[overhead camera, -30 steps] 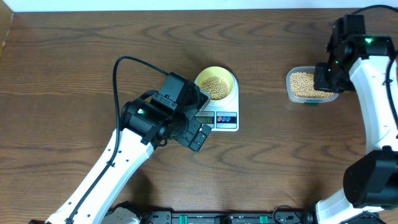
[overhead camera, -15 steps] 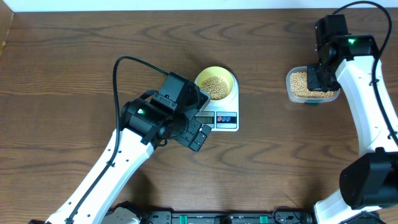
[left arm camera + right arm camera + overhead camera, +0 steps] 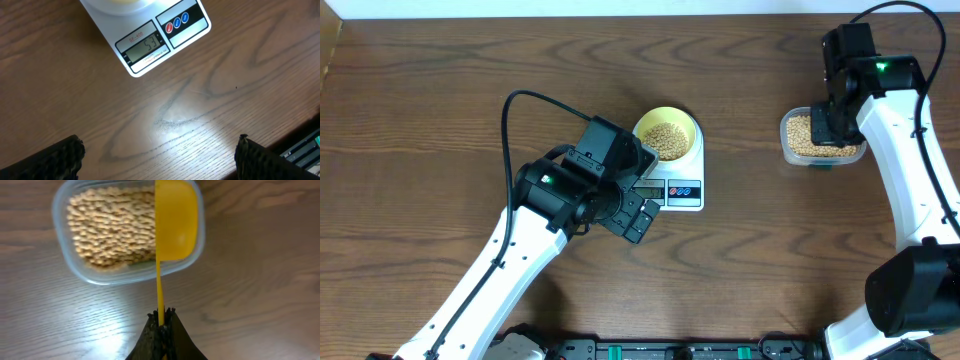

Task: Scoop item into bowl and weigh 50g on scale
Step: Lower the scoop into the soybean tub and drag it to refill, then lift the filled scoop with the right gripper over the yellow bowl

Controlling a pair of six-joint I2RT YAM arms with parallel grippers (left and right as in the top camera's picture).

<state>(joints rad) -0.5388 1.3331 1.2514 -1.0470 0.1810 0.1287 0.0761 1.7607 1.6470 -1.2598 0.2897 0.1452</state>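
Observation:
The pale-yellow bowl (image 3: 688, 118) holds a heap of tan beans (image 3: 666, 140) and stands on the white scale (image 3: 682, 190). In the left wrist view the scale (image 3: 150, 45) shows 53 on its display. My left gripper (image 3: 159, 145) hangs open over bare table just in front of the scale, with nothing between its fingers. My right gripper (image 3: 161, 315) is shut on the thin handle of a bright yellow scoop (image 3: 175, 220). The scoop's cup looks empty and hovers over the right end of a clear tub (image 3: 100, 278) full of beans (image 3: 110, 225).
The clear tub (image 3: 784, 135) sits at the right of the wooden table, well apart from the scale. A black cable (image 3: 520, 100) loops above the left arm. A rail with fittings (image 3: 680, 350) runs along the table's front edge.
My right gripper has turned a little but hardly moved, with the scoop over the tub. The left arm, bowl and scale have not moved.

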